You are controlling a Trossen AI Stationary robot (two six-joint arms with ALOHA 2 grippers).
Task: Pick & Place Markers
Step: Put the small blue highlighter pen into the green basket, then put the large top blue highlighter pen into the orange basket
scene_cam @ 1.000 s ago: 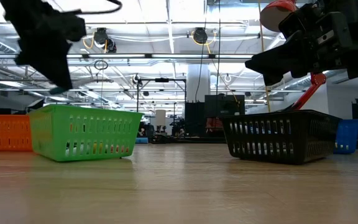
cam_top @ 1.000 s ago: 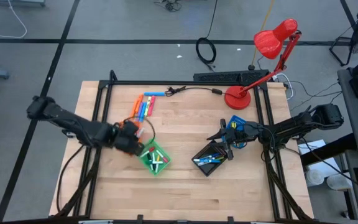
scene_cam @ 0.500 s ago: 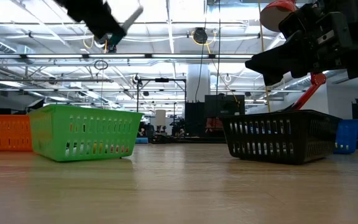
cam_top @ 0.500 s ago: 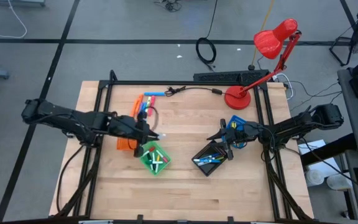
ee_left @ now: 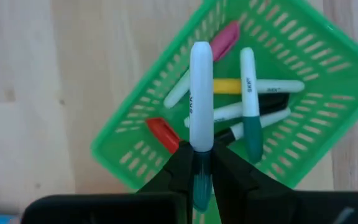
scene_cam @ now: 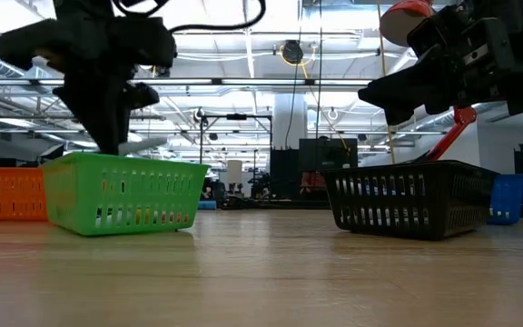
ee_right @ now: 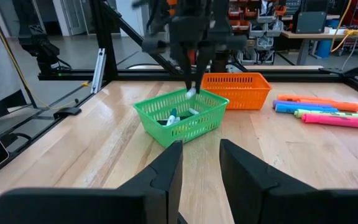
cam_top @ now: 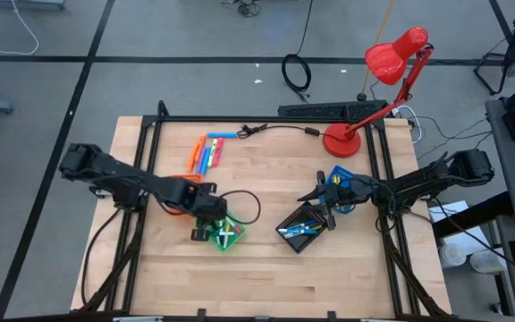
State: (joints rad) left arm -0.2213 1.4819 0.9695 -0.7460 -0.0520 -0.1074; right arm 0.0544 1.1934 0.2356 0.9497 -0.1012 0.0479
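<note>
Wooden surface (cam_top: 266, 268): a light, stiff, smooth white marker with a teal cap (ee_left: 201, 118) is gripped near its capped end by the left gripper (ee_left: 202, 163) jaws above the green slotted plastic tray (ee_left: 328, 81); right gripper (ee_right: 196, 163) jaws are held apart.

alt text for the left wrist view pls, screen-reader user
The left gripper holds a white marker with a teal cap over a green slotted plastic basket on a pale wooden table. Several white markers with teal, pink, yellow and red parts lie in the basket.
</note>
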